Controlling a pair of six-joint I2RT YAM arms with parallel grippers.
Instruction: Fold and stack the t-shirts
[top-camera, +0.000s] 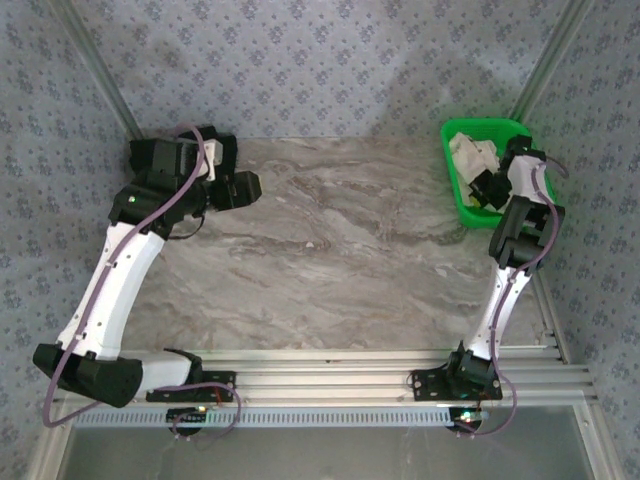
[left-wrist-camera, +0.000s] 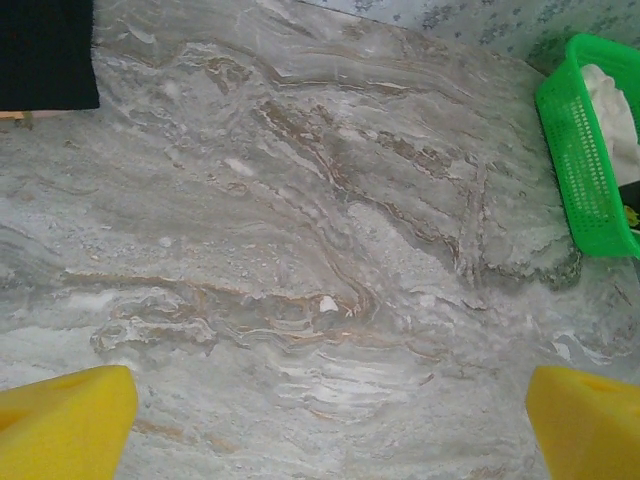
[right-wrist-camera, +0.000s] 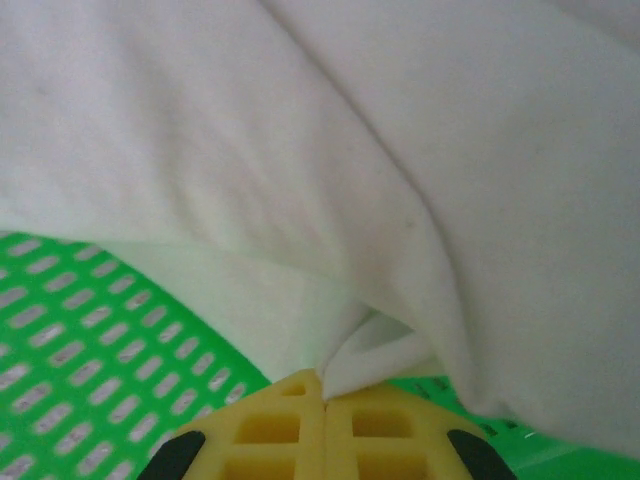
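A cream-white t-shirt (top-camera: 468, 150) lies crumpled in the green mesh basket (top-camera: 492, 126) at the table's far right corner. My right gripper (top-camera: 482, 188) reaches down into that basket. In the right wrist view its yellow fingers meet, so my right gripper (right-wrist-camera: 325, 398) is shut on a small fold of the white t-shirt (right-wrist-camera: 300, 150), with the rest of the cloth draped above over the basket mesh (right-wrist-camera: 80, 330). My left gripper (top-camera: 245, 188) hovers over the far left of the table, open. Its yellow fingertips (left-wrist-camera: 60, 425) stand wide apart over bare marble, holding nothing.
The marble tabletop (top-camera: 340, 250) stretches between the two arms. From the left wrist view the basket (left-wrist-camera: 580, 150) stands at the right edge with the white cloth (left-wrist-camera: 612, 105) inside. Metal frame posts rise at the back corners against patterned walls.
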